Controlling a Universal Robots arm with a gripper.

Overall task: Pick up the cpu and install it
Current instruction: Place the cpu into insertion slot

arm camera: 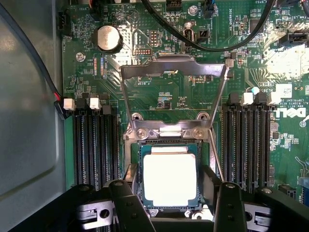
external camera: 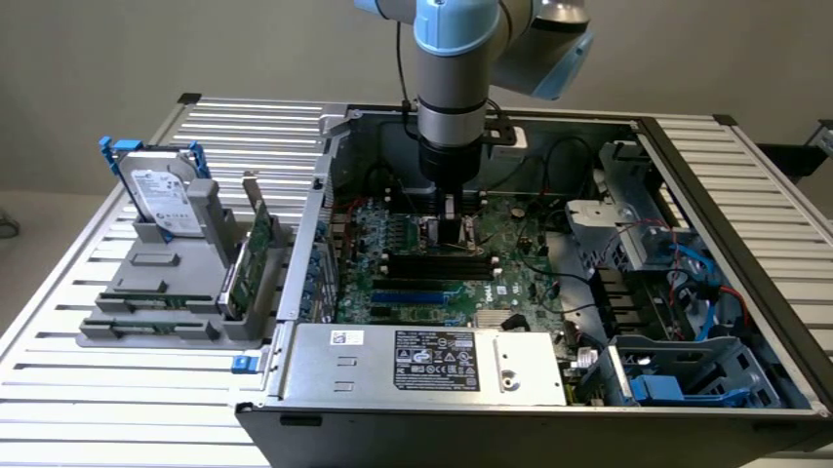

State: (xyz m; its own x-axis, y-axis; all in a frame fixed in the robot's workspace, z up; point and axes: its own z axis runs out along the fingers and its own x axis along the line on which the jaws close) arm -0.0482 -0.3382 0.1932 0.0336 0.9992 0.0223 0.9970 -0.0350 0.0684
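Observation:
The cpu (arm camera: 170,180), a small square chip with a bright silver top and a pale rim, lies flat in the dark socket (arm camera: 135,164) on the green motherboard (arm camera: 159,96). The socket's metal frame (arm camera: 174,70) is swung up and open behind it. My gripper (arm camera: 170,203) is straight over the chip, and its black fingers (arm camera: 126,198) stand on either side with a small gap to the chip's edges. It is open and holds nothing. In the exterior view the gripper (external camera: 450,222) reaches down into the open computer case (external camera: 729,244), over the middle of the board.
Black memory slots (arm camera: 94,145) flank the socket on both sides. Black cables (arm camera: 193,43) cross the board beyond it. A silver hard drive with blue handles (external camera: 163,200) stands on a grey rack at the exterior view's left. The power supply (external camera: 430,361) fills the case's near edge.

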